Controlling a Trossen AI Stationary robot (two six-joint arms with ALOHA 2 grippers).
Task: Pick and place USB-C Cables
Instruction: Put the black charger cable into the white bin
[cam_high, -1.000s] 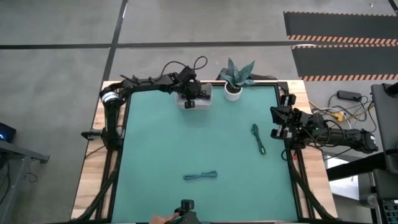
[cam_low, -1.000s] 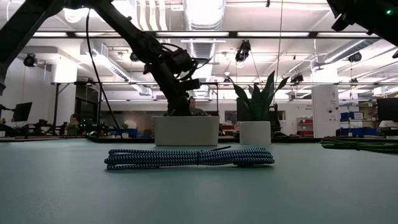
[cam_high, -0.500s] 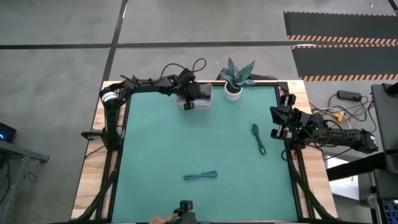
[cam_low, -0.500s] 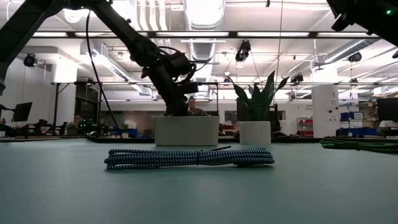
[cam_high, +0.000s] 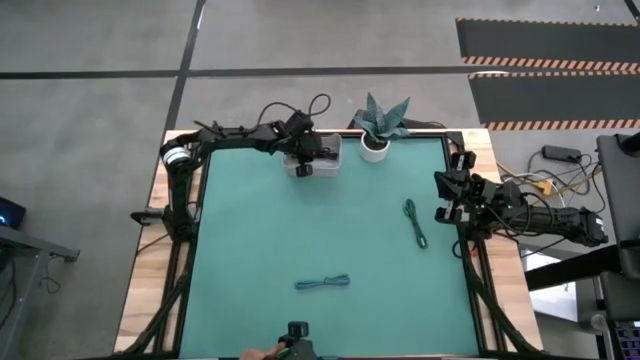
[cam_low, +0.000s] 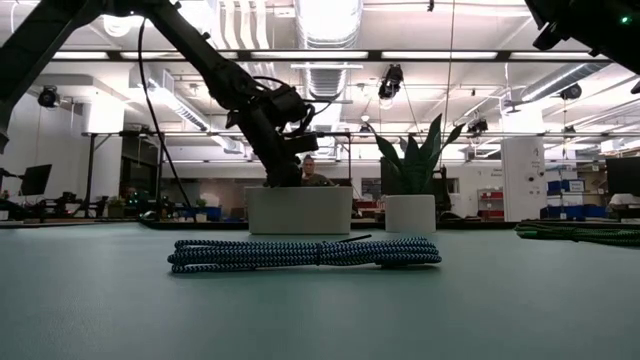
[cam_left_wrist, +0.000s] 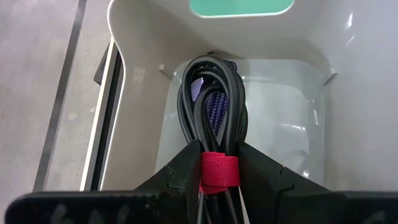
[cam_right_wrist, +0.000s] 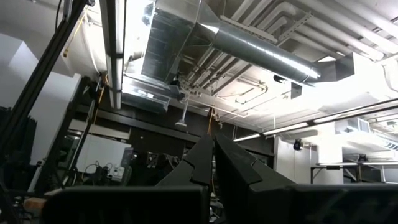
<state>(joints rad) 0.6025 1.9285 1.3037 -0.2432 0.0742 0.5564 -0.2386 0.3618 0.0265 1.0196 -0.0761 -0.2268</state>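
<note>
Jaws pinching dark cable (cam_left_wrist: 214, 112)

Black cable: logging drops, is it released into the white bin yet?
Not yet: the left gripper's jaws clamp the black cable inside the white bin.

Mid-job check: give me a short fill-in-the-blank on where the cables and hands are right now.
1. The left hand holds a dark cable over the white ____.
2. On the mat, ____ cables still lie loose.
3. The green cable lies nearest the ____ hand.
4. The right hand is ____ and holds nothing.

Missing words: bin; two; right; shut
</note>
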